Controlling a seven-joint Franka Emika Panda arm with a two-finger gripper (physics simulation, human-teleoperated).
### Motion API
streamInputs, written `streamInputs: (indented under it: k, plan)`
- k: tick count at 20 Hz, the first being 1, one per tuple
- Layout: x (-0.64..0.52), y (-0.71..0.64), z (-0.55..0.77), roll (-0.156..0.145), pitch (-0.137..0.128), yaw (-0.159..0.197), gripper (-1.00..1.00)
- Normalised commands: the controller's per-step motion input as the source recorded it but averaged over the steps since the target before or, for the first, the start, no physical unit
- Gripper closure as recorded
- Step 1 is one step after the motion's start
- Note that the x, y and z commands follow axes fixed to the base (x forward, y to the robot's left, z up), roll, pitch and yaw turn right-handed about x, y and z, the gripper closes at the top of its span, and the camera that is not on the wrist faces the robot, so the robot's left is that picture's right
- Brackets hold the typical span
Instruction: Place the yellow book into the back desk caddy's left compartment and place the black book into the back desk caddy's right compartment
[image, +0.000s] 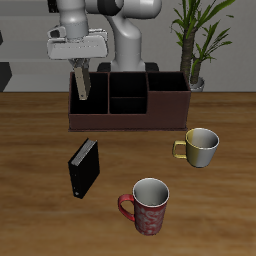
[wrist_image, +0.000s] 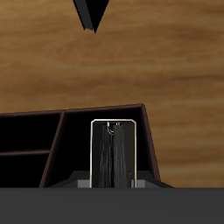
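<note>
My gripper (image: 80, 70) is shut on the yellow book (image: 80, 86), a thin pale grey-tan book that hangs upright from the fingers. The book's lower end is at the rim of an end section of the back desk caddy (image: 130, 112), a long dark reddish-brown box with a black inside. In the wrist view the yellow book (wrist_image: 114, 153) hangs over the middle of that section of the caddy (wrist_image: 150, 140). The black book (image: 83, 167) stands on the table nearer the front edge, apart from the gripper. Its corner shows in the wrist view (wrist_image: 92, 10).
A gold mug (image: 200, 147) stands in front of the caddy's other end. A red patterned mug (image: 148, 206) stands near the table's front edge, beside the black book. A potted plant (image: 195, 40) is behind the caddy. The robot's base stands behind the caddy.
</note>
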Motion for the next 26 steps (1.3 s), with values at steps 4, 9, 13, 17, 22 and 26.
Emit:
streamInputs:
  k: [4,9,13,17,22,26]
  plan:
    - [0.05,-0.07,-0.13,-0.006,0.018,-0.003,1.0]
    - [0.04,0.04,-0.31,0.005,0.053,-0.001,1.0]
    - [0.0,-0.01,-0.19,-0.005,0.038,-0.012,1.0]
    - [0.13,-0.04,-0.22,-0.026,0.072,-0.043,1.0]
    - [0.07,-0.03,-0.06,-0.008,0.039,-0.038,-1.0]
    - [0.03,-0.04,0.03,-0.004,0.008,-0.014,-1.0]
